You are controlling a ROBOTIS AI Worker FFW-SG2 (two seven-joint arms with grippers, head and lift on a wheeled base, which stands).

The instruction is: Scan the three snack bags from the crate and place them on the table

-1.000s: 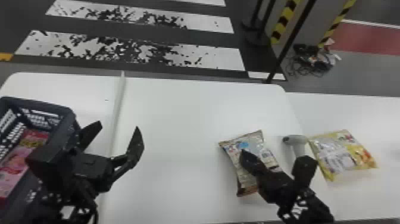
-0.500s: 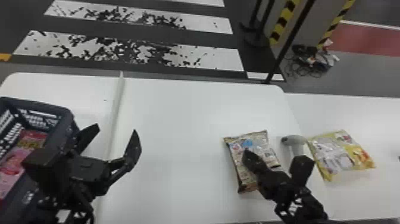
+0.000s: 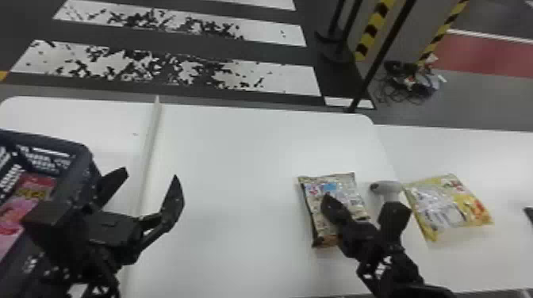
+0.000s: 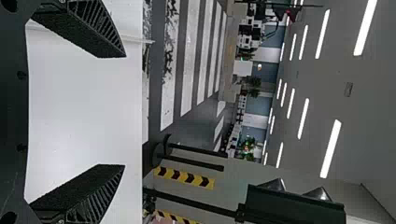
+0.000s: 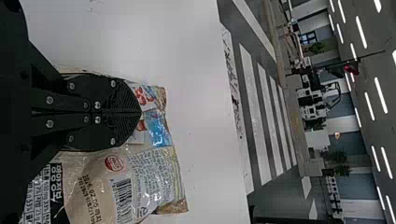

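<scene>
Right gripper (image 3: 327,196), its fingers brought flat together, is over the brown snack bag (image 3: 351,190) lying on the white table (image 3: 238,178); whether they pinch it I cannot tell. Just beside that bag is the scanner (image 3: 385,187), then a yellow bag (image 3: 444,204). Left gripper (image 3: 152,174), spread wide and empty, is beside the crate (image 3: 71,147), which holds a pink bag (image 3: 20,210)

Floor, dark grey (image 3: 178,42), with white crosswalk stripes (image 3: 285,79), the nearer ones flecked black; at the head view's right, one red floor band (image 3: 487,59), a slim black pole (image 3: 379,59), yellow-and-black hazard bands (image 3: 372,31) and a tangle of cables (image 3: 412,85). Wrist views, background: far wall of blue-grey panels (image 4: 268,72) and white ones, green plants (image 4: 250,143) before it, grey ceiling (image 4: 364,93) with lit linear lamps (image 4: 330,149) in rows.
</scene>
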